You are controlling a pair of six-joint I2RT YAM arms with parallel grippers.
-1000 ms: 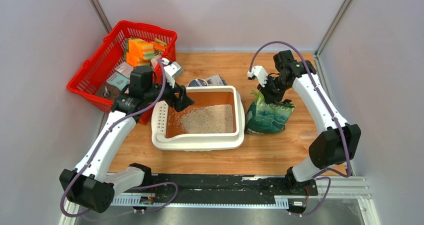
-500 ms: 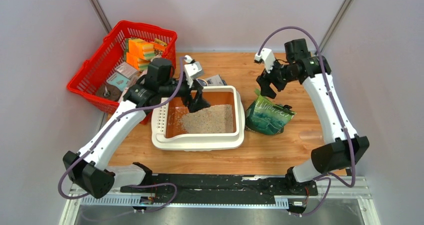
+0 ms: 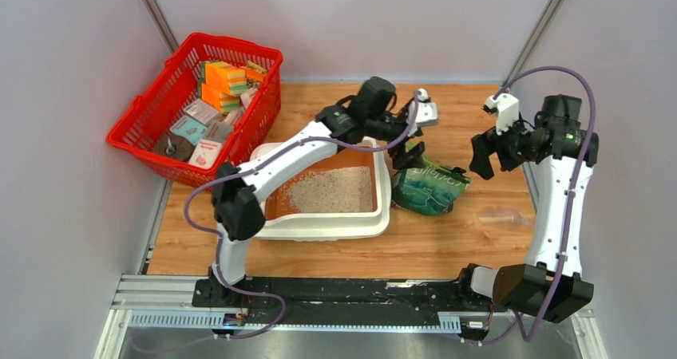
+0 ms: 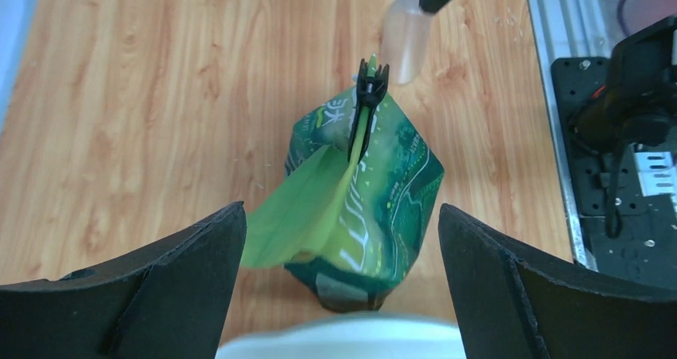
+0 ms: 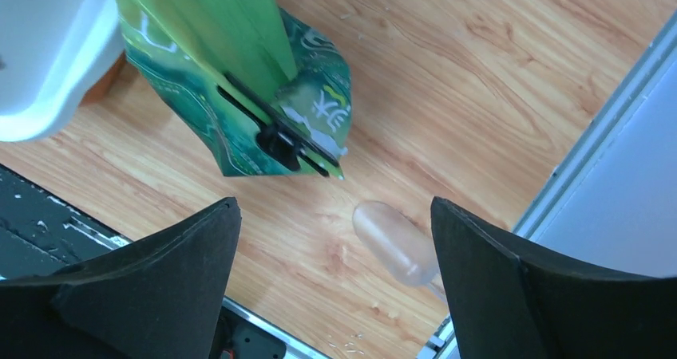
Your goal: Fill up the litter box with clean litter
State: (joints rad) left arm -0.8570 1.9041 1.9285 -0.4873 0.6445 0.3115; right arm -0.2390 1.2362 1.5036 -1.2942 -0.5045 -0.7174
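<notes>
The litter box (image 3: 319,225) sits mid-tabletop (image 3: 431,247), with litter (image 3: 331,190) heaped inside. Just beside it at 3 o'clock sits a green bag (image 3: 427,193), and a clear scoop (image 3: 499,215) lies past that at 4 o'clock. The left fingers (image 4: 160,287) hover spread wide above the bag. The right fingers (image 5: 144,287), at 2 o'clock, are spread and hold nothing.

Glossy green bag (image 4: 359,207) on wood-grain table (image 4: 160,96).

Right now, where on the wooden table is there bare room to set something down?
The widest bare strip runs between the cream-white plastic litter box and the black base rail. A smaller patch lies behind the dark green printed bag, by the back wall. Crowded: right of the box, with the bag, the left gripper over it, and a clear plastic scoop.
</notes>
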